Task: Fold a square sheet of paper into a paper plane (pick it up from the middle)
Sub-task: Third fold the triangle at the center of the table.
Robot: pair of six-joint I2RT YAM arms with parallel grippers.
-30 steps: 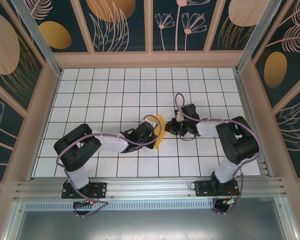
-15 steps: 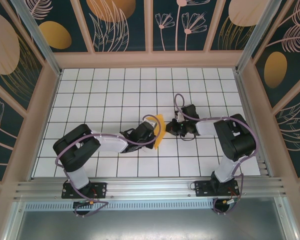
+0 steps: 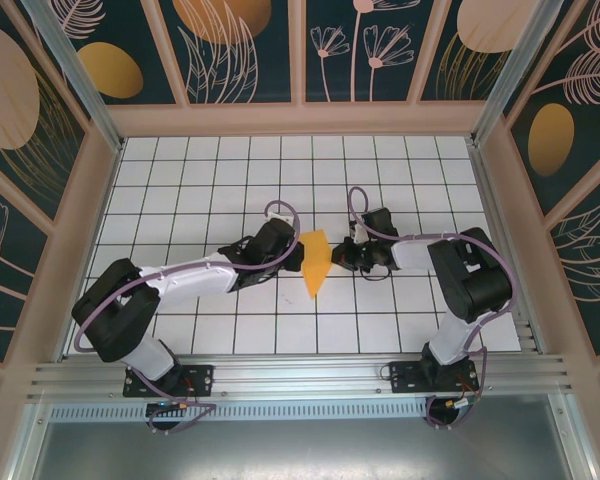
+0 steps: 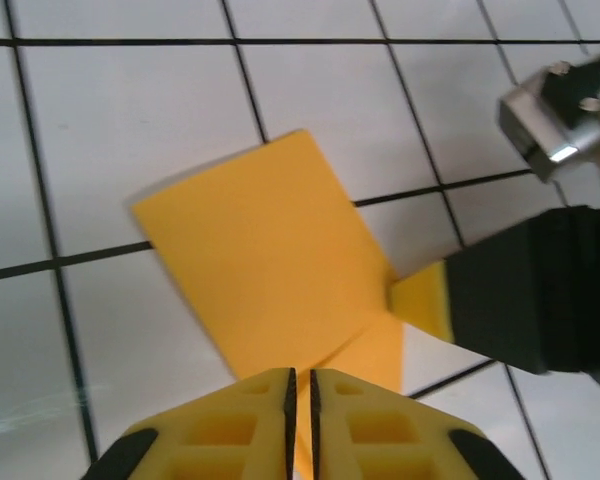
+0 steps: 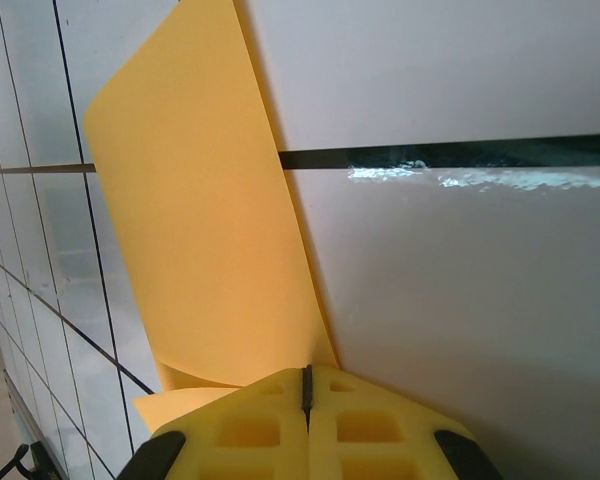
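Since a second ago the left arm has stretched out flatter across the worktop [image 3: 180,180], and the left gripper [image 3: 296,249] has slid toward 11 o'clock, off the lower part of the paper and up to its upper left edge. With that arm out of the way, more of the square sheet of paper [image 3: 317,262] shows from above: a folded orange-yellow shape tapering to a point at 6 o'clock. The right arm has hardly shifted.

One sheet lies near the middle of the worktop, between two grippers: the left at its 10 o'clock, the right gripper [image 3: 343,259] at its 3 o'clock. The right gripper's fingers are pressed together on the sheet's edge, and the paper curls away from them in the right wrist view. The left gripper's fingers are drawn almost together, with a thin slit between them; whether they pinch the paper cannot be told.
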